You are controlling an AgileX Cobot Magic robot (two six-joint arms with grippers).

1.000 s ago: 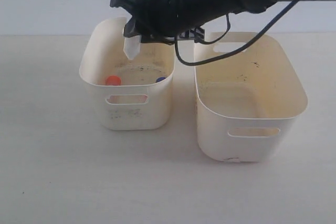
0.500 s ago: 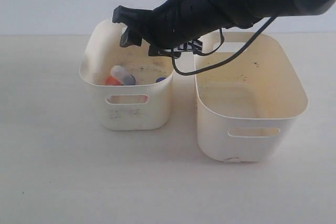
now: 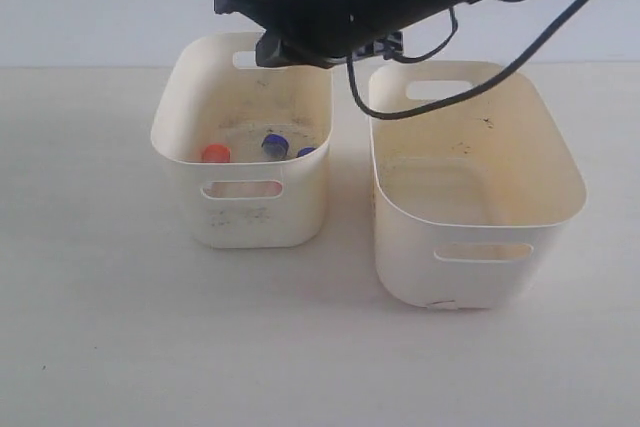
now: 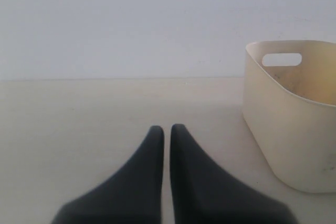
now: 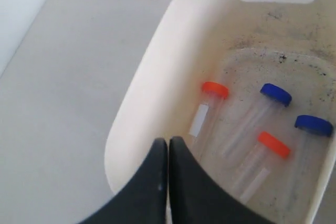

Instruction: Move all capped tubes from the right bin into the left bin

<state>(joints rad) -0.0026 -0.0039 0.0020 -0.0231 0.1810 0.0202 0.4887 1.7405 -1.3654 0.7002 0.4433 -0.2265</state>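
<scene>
Hovering over left bin (image 3: pixel 250 227) rim, right fingers (image 5: pixel 152 182) closed.

No text, brand, number or sign can be read anywhere. Just beyond the right tool (image 5: pixel 168 148), two orange-capped tubes (image 5: pixel 209 109) in the left bin (image 5: pixel 152 82) carry white label strips (image 5: pixel 199 120) showing no legible writing.

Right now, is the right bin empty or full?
Empty. The right bin shows nothing inside; all four tubes lie in the left bin.
</scene>
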